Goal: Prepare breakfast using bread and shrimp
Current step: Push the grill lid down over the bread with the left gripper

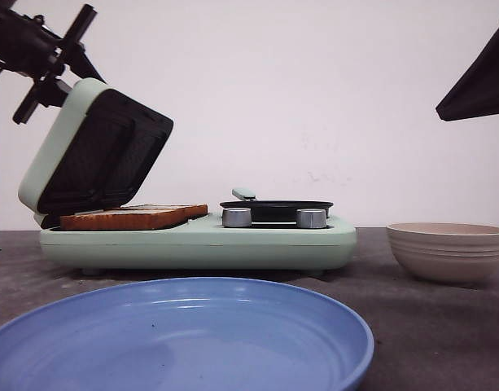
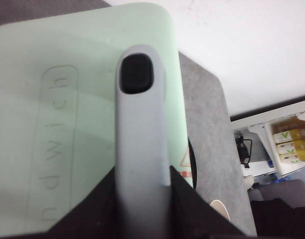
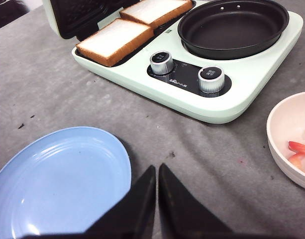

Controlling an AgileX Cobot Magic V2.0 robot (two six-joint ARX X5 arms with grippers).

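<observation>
At far left, the left gripper is clenching the grey handle of the pale green sandwich press lid, which is standing tilted over two thick white bread slices with orange-brown crusts lying on the lower plate. If that handle slips, the lid could be dropping onto the bread. Further right, the right gripper is hovering with fingers pressed together, grasping nothing, between a blue plate and a beige bowl.

Gray table, green sandwich maker on it, blue plate just in front, beige bowl off to its knob-side end
</observation>
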